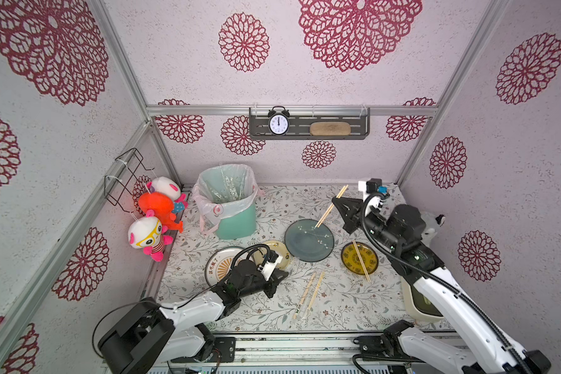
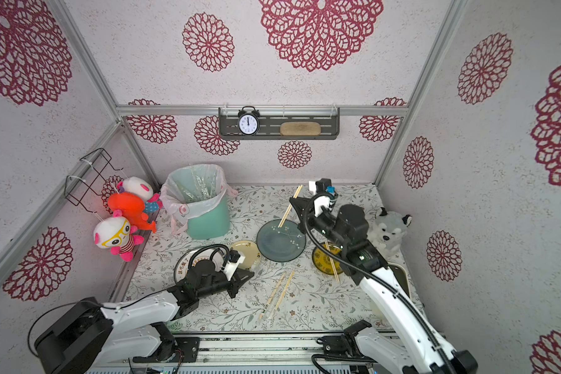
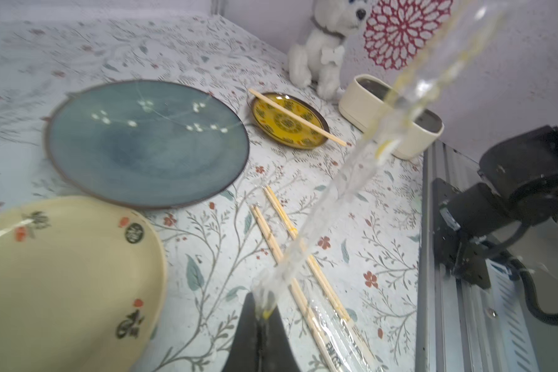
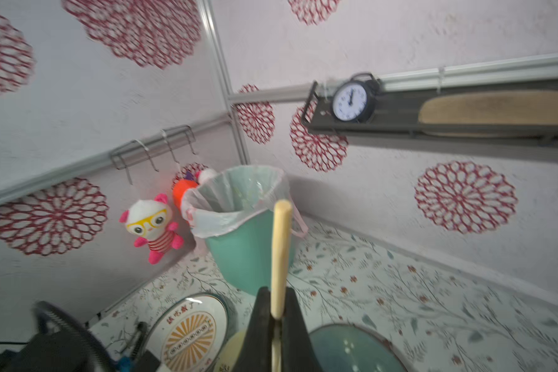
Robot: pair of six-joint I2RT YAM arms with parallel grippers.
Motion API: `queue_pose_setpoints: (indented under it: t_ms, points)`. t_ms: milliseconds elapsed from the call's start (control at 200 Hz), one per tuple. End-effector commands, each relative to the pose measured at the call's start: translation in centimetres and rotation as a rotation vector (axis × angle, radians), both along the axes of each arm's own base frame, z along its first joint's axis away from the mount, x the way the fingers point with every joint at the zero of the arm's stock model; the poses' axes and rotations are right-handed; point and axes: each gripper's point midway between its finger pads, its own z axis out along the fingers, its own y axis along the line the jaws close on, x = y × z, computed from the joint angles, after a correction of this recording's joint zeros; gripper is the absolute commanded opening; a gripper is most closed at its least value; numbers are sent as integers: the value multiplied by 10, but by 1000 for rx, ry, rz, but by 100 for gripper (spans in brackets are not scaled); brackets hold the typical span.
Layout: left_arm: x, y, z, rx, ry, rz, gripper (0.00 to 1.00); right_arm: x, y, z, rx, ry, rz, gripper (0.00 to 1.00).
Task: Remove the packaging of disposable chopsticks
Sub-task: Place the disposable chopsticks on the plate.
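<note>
Left of centre in a top view, left gripper [image 1: 284,277] sits low over the floral tablecloth [image 1: 337,304], beside a cream plate [image 3: 62,273]. Left wrist view: jaws clenched on one end of a long clear plastic sleeve [image 3: 345,180], which looks empty and trails away from the tips.

Upper right of the table area, right gripper [image 1: 335,201] is pinched tight around a bare pair of pale bamboo chopsticks [image 1: 324,216]. Lower tips are over the far rim of the round blue-grey plate [image 1: 308,249]; touching or not, can't tell.

A second bare pair [image 1: 360,260] lies across the small yellow patterned plate [image 1: 348,259].

Lower centre, the last pair [image 1: 315,291] lies on the cloth. Its near ends are inside a printed clear wrapper [image 3: 334,344] and the sticks mostly poke out.

Upper left of the table, the mint-green bin with pinkish-white liner [image 1: 240,223] holds discarded clear sleeves [image 1: 227,187].

Likely step: bin the empty sleeve, plate the freed sticks.
- **Left:** lift enough that the floppy tail clears the plates. Bring the pinch over the bin mouth, not the rim, before letting go. Thin film may cling to the pads or drape on the liner.
- **Right:** lay the sticks flat on the blue-grey plate and let go low so they don't roll.
- **Both:** keep the arms apart near the plates.
</note>
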Motion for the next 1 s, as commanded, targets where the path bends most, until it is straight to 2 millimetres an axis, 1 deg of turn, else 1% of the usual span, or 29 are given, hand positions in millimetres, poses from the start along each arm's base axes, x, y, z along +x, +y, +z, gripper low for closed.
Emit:
queue_pose_setpoints:
  t_ms: [0, 10, 45, 115, 180, 260, 320, 420, 455, 580, 736, 846, 996]
  points:
    - [25, 18, 43, -7, -49, 167, 0, 21, -23, -117, -312, 404, -155, 0]
    - [26, 20, 46, -6, -52, 176, 0, 21, -23, -123, -331, 425, -154, 0]
    - [32, 26, 57, -4, -62, 220, 0, 23, -22, -134, -386, 475, -153, 0]
    - [42, 35, 73, 8, -72, 292, 0, 29, -23, -163, -528, 567, -174, 0]
    - [47, 37, 83, 14, -75, 314, 0, 36, -25, -182, -643, 628, -208, 0]
    - [48, 36, 89, 9, -68, 310, 0, 37, -26, -198, -788, 689, -238, 0]
    - [47, 34, 93, 0, -66, 300, 0, 38, -24, -216, -898, 750, -238, 0]
    - [47, 36, 99, -17, -71, 315, 0, 41, -14, -247, -1055, 827, -199, 0]
    - [47, 38, 101, -15, -72, 321, 0, 44, -10, -254, -1091, 839, -183, 0]
    - [47, 43, 109, -3, -73, 337, 0, 56, 4, -269, -1118, 869, -142, 0]
    - [42, 46, 115, -13, -83, 331, 0, 64, 17, -292, -1157, 914, -86, 0]
    - [41, 47, 117, -15, -87, 333, 0, 67, 26, -306, -1174, 947, -32, 0]
    - [42, 46, 115, -11, -83, 333, 0, 67, 31, -320, -1221, 1001, 25, 0]
